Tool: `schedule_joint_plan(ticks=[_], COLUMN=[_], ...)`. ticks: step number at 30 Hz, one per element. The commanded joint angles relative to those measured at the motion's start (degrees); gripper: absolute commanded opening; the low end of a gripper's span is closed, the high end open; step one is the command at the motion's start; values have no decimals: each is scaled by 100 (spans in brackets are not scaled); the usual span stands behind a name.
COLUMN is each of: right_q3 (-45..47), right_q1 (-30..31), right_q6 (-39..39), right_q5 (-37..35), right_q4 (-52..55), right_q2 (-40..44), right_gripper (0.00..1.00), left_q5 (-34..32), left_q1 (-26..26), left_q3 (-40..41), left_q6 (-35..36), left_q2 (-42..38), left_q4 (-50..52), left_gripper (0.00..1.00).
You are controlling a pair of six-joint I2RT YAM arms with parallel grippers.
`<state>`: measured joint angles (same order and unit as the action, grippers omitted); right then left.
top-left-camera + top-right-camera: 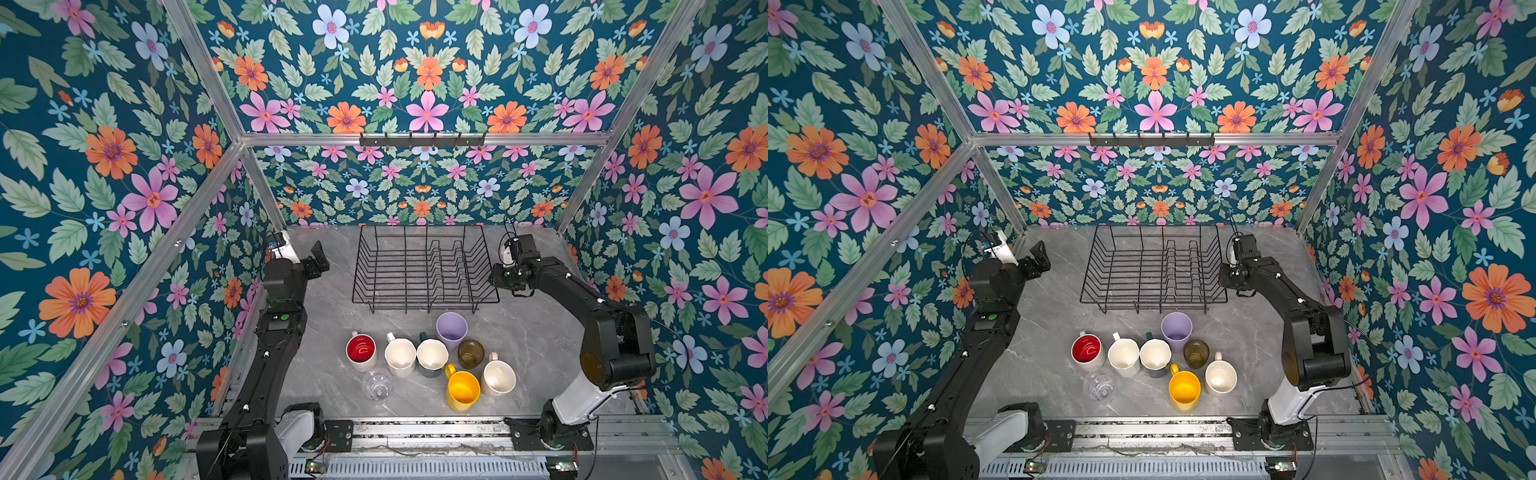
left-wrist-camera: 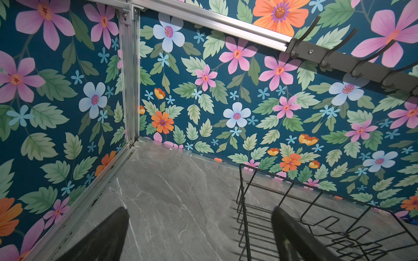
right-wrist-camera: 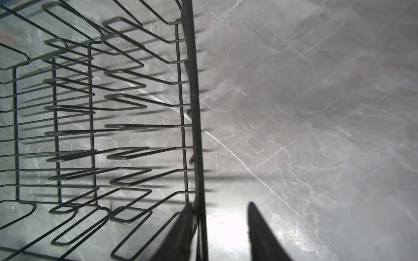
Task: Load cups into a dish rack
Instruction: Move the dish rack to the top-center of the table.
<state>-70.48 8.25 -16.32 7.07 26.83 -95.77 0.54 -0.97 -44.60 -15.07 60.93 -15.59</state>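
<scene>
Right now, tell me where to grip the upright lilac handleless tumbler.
Likely best: pinch the lilac tumbler by its far wall, straddling the rim, coming down from the black wire dish rack side. It stands upright, open-mouthed, handleless; the olive-brown glass and dark green mug crowd its near side.

black dish rack [image 1: 419,270], yellow mug [image 1: 462,390], floral walls [image 1: 428,83]

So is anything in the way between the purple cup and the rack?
Nothing visible. The lilac tumbler stands right by the dish rack's front side, the closest cup to it, with nothing between them.
</scene>
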Motion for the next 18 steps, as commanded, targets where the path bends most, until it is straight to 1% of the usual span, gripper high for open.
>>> schedule_joint_plan(ticks=[1,2,6,8,12,15,18], right_q3=[-1,-1,-4,69,310,463,530], right_q1=[10,10,10,15,10,10,10], right_q6=[-38,-42,-60,-81,-148,-211,-255], right_q5=[-126,-147,-264,-251,-263,-268,-226], right_q4=[24,22,68,20,-182,-344,-450], right_q2=[271,331,625,836,1310,1600,1777], right_gripper=[58,63,75,81,92,95,96], left_q5=[-210,-265,-445,-518,-461,-193,167], left_q1=[1,-2,1,-2,-1,-2,-1], left_q3=[-97,-141,-349,-456,-823,-1017,-1051], left_q6=[-70,-80,-166,-290,-347,-418,-516], left_q2=[13,7,21,7,5,-30,-123], left_q4=[95,187,666,1147,2568,3612,4485], left_gripper=[98,98,97,97,95,93,91])
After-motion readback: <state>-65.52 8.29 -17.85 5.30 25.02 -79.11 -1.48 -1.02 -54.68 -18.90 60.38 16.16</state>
